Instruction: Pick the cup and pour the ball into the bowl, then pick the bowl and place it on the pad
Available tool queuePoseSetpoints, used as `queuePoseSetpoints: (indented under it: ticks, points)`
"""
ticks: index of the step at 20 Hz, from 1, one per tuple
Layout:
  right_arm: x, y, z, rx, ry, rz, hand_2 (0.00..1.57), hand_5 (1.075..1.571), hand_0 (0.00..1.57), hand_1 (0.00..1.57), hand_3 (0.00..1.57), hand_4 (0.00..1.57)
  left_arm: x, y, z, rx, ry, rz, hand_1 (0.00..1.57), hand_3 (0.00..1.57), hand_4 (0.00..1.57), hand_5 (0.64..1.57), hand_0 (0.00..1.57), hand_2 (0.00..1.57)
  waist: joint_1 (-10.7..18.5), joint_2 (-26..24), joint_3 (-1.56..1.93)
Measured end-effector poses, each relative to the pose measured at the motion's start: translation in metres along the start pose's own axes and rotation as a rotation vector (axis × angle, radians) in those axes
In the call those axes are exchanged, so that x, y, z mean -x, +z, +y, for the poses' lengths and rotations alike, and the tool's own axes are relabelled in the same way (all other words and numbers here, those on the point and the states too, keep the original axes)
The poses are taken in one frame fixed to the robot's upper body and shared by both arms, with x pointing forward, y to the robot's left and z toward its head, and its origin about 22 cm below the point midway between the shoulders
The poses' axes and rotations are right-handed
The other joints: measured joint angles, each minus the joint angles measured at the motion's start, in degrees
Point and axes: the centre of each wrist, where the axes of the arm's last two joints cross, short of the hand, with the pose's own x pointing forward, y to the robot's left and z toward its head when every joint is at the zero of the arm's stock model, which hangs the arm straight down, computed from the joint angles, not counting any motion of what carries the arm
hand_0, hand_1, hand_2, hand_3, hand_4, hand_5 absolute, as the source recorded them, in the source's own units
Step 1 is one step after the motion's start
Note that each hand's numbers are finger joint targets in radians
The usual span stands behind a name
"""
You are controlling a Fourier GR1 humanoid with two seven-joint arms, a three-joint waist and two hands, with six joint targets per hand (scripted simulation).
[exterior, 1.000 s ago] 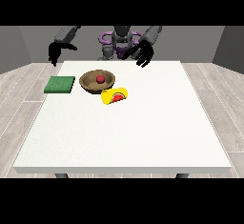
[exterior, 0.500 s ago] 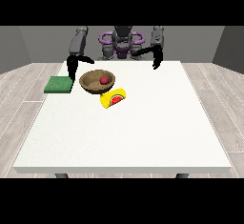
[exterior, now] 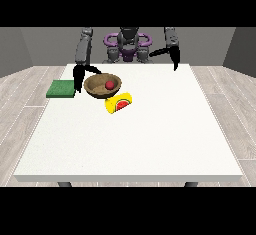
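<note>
I see a large white table on a pale wood-plank floor, with grey walls behind and the robot small at the far edge.

The brown bowl sits on the table toward the far left corner as I look at it, and the red ball already lies inside it. Just in front of the bowl and slightly to its right, the yellow cup lies tipped on its side, its printed red watermelon slice turned toward me; cup and bowl look to be touching or nearly so. The green pad lies flat to the left of the bowl, near the table's left edge, with a narrow strip of table between them.

The hand at the view's left hangs down over that gap between pad and bowl, its fingers pointing toward the table and the thumb stretched out toward the bowl's rim. I cannot tell whether it touches the bowl.

The hand at the view's right hangs over the far right part of the table, well apart from everything, fingers pointing downward and straight, holding nothing.
</note>
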Motion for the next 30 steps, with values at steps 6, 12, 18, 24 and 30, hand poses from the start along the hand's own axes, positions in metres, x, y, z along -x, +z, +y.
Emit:
queuePoseSetpoints:
  ticks: [6, 12, 18, 24, 30]
  points:
    - [0.012, -0.004, -0.005, 0.010, -0.001, -0.005, 0.00, 1.564, 0.00, 0.00, 0.00, 0.14, -0.010, 0.000, 0.006, 0.000, 0.000, -0.027, 0.00, 0.00, 0.00, 1.566, 0.00, 0.00, 0.4, 1.5, 0.03]
    - [0.024, -0.003, 0.004, 0.052, -0.031, 0.009, 0.39, 1.533, 0.78, 0.78, 0.00, 0.44, -0.019, 0.002, 0.013, 0.011, 0.004, -0.047, 0.00, 0.00, 0.00, 1.569, 0.00, 0.00, 1.8, 2.0, -0.36]
    - [0.020, 0.003, -0.025, 0.196, 0.201, 0.005, 1.57, 1.549, 1.57, 1.57, 1.51, 0.94, -0.036, -0.008, 0.013, 0.050, 0.012, -0.113, 0.00, 0.00, 0.60, 1.544, 0.00, 0.00, 4.9, 3.5, -2.05]
    - [0.013, 0.001, -0.034, 0.279, 0.476, 0.087, 1.57, 1.567, 1.57, 1.57, 1.18, 0.89, -0.034, -0.008, 0.008, 0.080, 0.033, -0.092, 0.00, 0.00, 0.93, 1.436, 0.00, 0.00, 7.2, 1.5, -1.94]
    - [0.004, -0.014, -0.013, 0.291, 0.573, 0.318, 1.57, 1.564, 1.57, 1.57, 0.86, 0.82, 0.009, 0.011, 0.033, 0.011, 0.053, 0.054, 0.00, 0.00, 1.00, 1.410, 0.00, 0.00, 2.6, -5.9, -0.63]
